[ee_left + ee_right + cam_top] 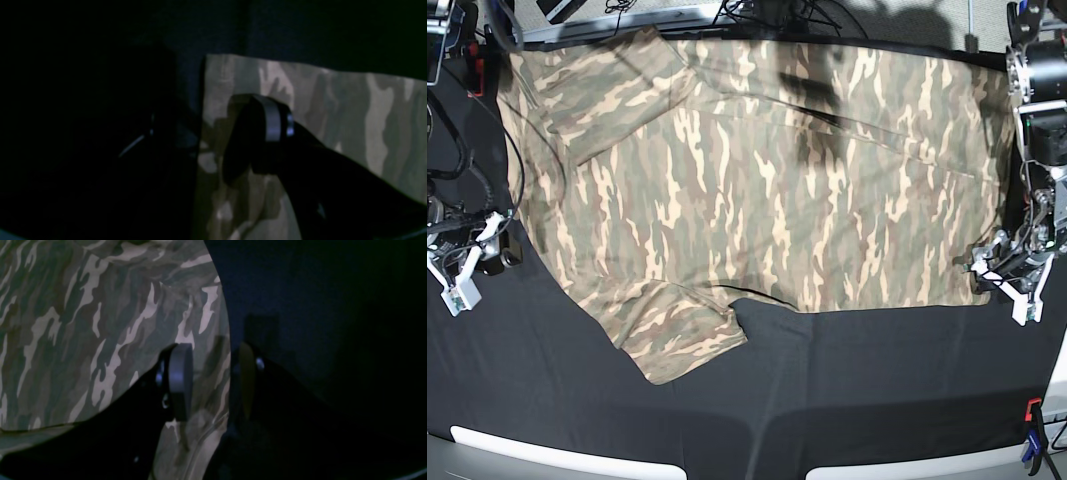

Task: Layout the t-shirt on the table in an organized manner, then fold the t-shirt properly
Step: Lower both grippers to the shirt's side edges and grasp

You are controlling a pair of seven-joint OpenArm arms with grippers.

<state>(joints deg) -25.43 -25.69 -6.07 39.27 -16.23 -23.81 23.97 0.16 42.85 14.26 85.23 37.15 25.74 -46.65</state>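
The camouflage t-shirt [757, 170] lies spread flat across the far half of the black table [847, 400], with one sleeve [677, 340] pointing to the front left. My left gripper [999, 268] is open at the shirt's front right corner. In the left wrist view [210, 133] one finger [273, 123] is over the fabric [350, 110] and the other is over black cloth. My right gripper [489, 250] is open at the shirt's left edge. In the right wrist view [213, 380] its fingers straddle the shirt's edge [100, 323].
A red and blue clamp [1032, 425] sits at the table's front right corner. Cables and equipment [727, 12] lie beyond the far edge. A robot arm column [1037, 90] stands at the right. White strips [557, 455] line the front edge.
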